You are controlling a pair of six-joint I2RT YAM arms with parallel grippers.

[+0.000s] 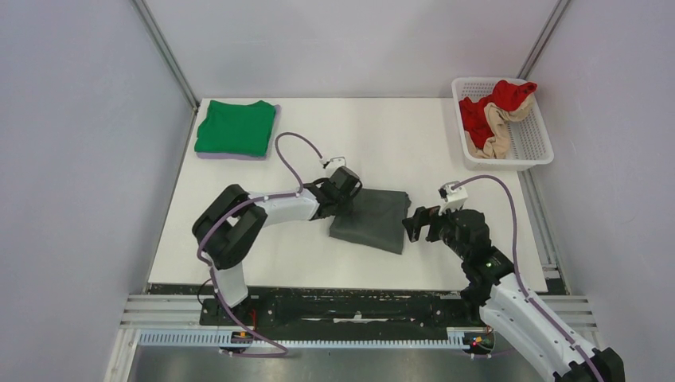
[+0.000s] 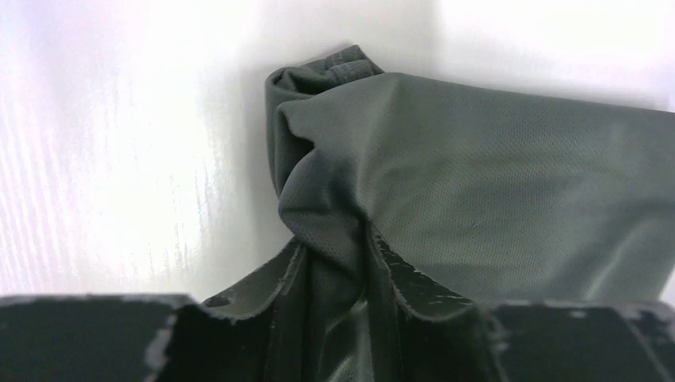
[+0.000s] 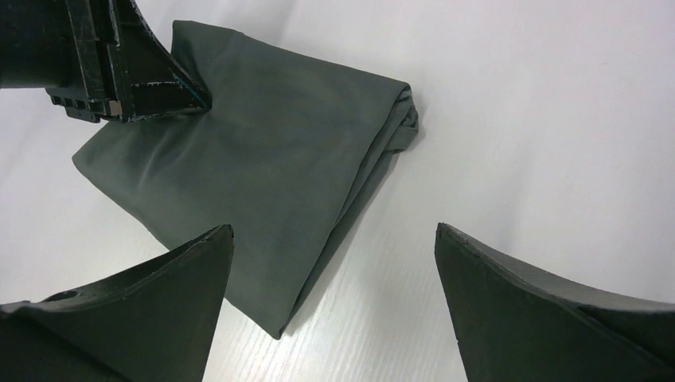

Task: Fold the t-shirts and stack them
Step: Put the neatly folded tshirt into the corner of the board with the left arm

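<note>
One grey t-shirt (image 2: 493,191) edge bunches inside the left end effector (image 2: 338,326).

The dark grey t-shirt (image 3: 263,167) lies folded on the white worktop (image 3: 541,119), its thick bunched fold on the right and a thin corner pointing down. The right hand (image 3: 333,229) hovers over its near edge with fingers (image 3: 159,310) spread wide, touching no cloth. At upper left, the left hand (image 3: 189,95) meets the shirt's edge with its tip.
</note>
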